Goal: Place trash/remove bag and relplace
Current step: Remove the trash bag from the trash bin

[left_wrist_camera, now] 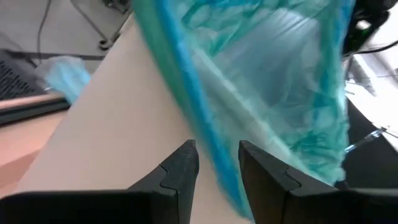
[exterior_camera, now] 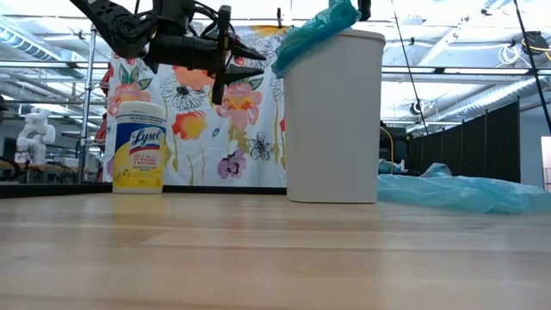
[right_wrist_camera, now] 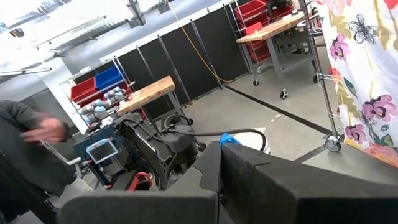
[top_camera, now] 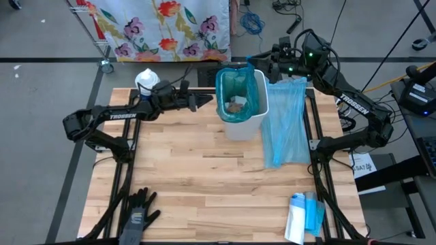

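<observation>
The left end effector [top_camera: 197,102] hangs above the desk [top_camera: 204,177] just at nine o'clock of the white bin [top_camera: 245,122], its fingers [left_wrist_camera: 180,171] parted by a narrow gap and closed on nothing; in the left wrist view the rolled blue edge of the liner [top_camera: 238,95] runs right into that gap, between the fingers but not yet pinched by them. The trash [top_camera: 236,105] lies inside the lined bin, brownish scraps at the bottom of the bag. The right end effector [top_camera: 262,62] sits at the bin's far rim, around one o'clock, fingers pressed together on the liner's edge. A spare blue bag [top_camera: 286,126] lies flat on the desk at three o'clock of the bin, a wipes canister [top_camera: 146,83] stands at the far left corner, and black gloves [top_camera: 138,214] rest at the near left. The likely risk is that the left fingers, so slightly parted, close beside the thin film rather than on it, or catch the bin wall too, so a lift tips the light bin and spills the scraps.
</observation>
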`<state>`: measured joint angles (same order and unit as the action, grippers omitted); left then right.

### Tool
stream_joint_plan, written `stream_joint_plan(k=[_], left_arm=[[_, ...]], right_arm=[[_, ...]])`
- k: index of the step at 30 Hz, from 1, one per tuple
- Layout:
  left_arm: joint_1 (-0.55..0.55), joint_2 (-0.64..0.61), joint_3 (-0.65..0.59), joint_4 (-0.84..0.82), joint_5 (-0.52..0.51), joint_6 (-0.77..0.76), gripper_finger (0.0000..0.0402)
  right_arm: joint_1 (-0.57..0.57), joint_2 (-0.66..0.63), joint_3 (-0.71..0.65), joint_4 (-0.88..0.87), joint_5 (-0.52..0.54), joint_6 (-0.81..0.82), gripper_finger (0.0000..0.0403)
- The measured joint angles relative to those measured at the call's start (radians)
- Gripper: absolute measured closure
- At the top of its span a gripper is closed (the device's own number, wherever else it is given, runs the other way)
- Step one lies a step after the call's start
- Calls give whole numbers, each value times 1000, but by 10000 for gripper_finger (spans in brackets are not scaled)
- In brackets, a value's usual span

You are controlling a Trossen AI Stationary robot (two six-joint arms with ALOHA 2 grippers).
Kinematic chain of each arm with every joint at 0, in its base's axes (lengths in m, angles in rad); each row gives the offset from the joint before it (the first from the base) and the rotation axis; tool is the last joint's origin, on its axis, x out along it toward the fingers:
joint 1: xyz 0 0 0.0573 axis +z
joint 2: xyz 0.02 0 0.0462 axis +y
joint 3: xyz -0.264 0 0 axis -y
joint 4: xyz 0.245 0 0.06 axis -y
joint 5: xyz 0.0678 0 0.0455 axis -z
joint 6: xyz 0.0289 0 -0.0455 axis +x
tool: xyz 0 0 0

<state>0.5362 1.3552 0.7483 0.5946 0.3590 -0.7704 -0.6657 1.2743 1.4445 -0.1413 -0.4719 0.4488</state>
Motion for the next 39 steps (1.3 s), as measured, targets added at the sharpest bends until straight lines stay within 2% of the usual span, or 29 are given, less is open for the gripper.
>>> stream_joint_plan(k=[7, 11, 21, 28, 39], left_arm=[[-52, 0, 0, -8, -23, 19, 281], [-60, 11, 1, -24, -106, 44, 281], [-86, 27, 2, -28, -89, 43, 281], [-87, 35, 48, -24, -92, 56, 281], [-91, 104, 80, -42, -87, 45, 288]], right_arm=[[0, 0, 0, 0, 0, 0, 403], [0, 0, 0, 0, 0, -5, 403], [0, 0, 0, 0, 1, -5, 403], [1, 0, 0, 0, 1, 1, 403], [6, 3, 0, 0, 1, -22, 403]])
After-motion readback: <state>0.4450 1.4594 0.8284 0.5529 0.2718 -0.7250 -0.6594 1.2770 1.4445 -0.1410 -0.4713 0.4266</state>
